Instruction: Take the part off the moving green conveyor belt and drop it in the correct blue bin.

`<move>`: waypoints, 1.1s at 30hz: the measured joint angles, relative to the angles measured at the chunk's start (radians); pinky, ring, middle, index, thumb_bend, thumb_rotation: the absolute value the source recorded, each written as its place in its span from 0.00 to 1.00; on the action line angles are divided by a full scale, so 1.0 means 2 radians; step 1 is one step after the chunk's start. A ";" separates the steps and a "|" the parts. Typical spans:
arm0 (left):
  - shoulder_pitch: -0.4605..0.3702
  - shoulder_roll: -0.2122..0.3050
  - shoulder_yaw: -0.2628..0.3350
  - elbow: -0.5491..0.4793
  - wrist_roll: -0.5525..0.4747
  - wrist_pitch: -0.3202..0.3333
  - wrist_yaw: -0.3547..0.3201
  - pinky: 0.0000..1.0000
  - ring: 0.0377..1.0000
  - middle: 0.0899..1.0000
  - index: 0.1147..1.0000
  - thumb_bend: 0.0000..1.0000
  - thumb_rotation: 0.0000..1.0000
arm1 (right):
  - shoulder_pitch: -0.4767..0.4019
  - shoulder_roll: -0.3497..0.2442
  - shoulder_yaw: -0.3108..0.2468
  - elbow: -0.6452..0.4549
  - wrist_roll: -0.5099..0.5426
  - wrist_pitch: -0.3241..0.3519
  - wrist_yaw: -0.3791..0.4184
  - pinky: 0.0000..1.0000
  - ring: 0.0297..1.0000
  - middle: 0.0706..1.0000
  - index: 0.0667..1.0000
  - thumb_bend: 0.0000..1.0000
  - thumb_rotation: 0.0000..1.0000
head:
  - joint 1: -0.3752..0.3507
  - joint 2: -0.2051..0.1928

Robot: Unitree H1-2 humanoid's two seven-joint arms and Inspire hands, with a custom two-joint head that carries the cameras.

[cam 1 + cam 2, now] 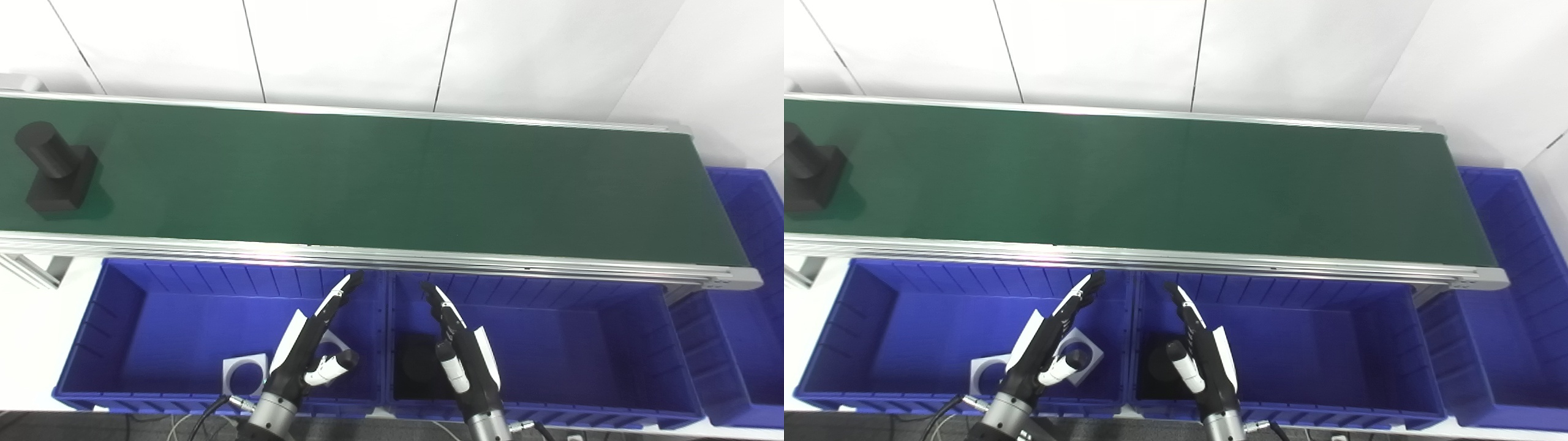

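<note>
Clearly the work is at its waiting step: in the left eye view the part (54,168), a dark block with a stubby cylinder standing on it, sits on the green conveyor belt (392,184) at the far left of the frame, well apart from both hands. The left hand (309,346) hangs at lower centre over the left blue bin (92,318), fingers stretched out and apart, thumb clear, holding nothing. The right hand (460,349) mirrors it just to the right, over the middle blue bin (680,343), likewise spread and empty. White flat pieces with round holes (246,373) lie on the floor of the left bin, partly behind the left hand; a dark part (413,364) rests in the lower-left corner of the middle bin. A third blue bin (750,245) stands at the right edge, past the belt's end. In the right eye view the part (807,174) is cut by the left edge of the frame, so only part of it shows; the left hand (1044,352) and right hand (1200,358) again hover spread and empty at lower centre, palms turned toward each other across the wall between the two bins. As I judge it, the next move calls for timing: the part must be met on the belt, probably by the left hand since it lies on that side, with a reach up over the belt's near rail and a closing around the cylinder or block. Since the dark piece already lies in the middle bin, that bin looks the likely home for this one, though the pictures alone cannot settle it.
</note>
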 measured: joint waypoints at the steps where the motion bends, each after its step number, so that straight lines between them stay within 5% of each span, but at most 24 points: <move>1: 0.000 0.000 -0.001 0.001 0.000 0.000 0.000 0.93 0.94 0.93 0.92 0.90 0.98 | 0.000 0.000 0.000 0.000 0.000 0.000 0.000 0.98 0.97 0.96 0.92 0.95 0.99 | 0.000 0.000; 33: 0.018 -0.010 0.035 -0.011 -0.058 0.000 -0.010 0.98 0.98 0.98 0.97 0.95 1.00 | -0.018 -0.007 0.018 0.002 -0.001 0.000 -0.010 0.99 0.99 0.97 0.93 0.99 1.00 | 0.018 -0.005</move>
